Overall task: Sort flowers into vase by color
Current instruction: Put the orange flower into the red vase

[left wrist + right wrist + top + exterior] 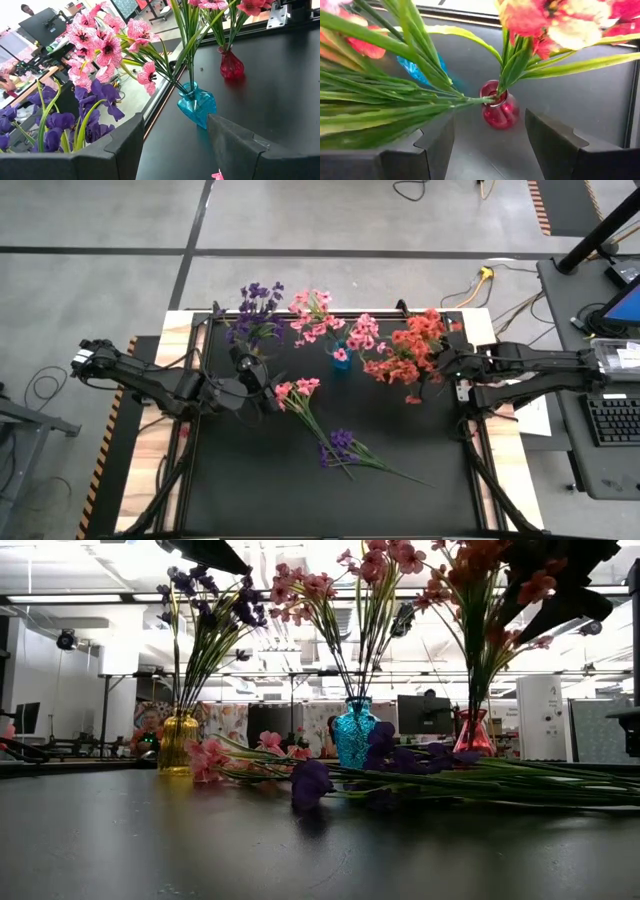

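Observation:
Three vases stand along the far side of the table. A yellow vase [178, 745] holds purple flowers [256, 308], a blue vase [341, 361] holds pink flowers [318, 315], and a red vase [498, 111] holds coral-red flowers [410, 345]. A pink sprig [298, 394] and a purple sprig [342, 446] lie flat on the mat. My left gripper [265, 392] is open, just left of the pink sprig's blossoms. My right gripper [490, 125] is open above the red vase, whose green stems [395, 95] pass one finger.
The black mat [250, 480] has free room on its near half. The vases with their spreading blossoms crowd the far edge. A desk with a keyboard [612, 420] stands right of the table, and cables lie on the floor beyond.

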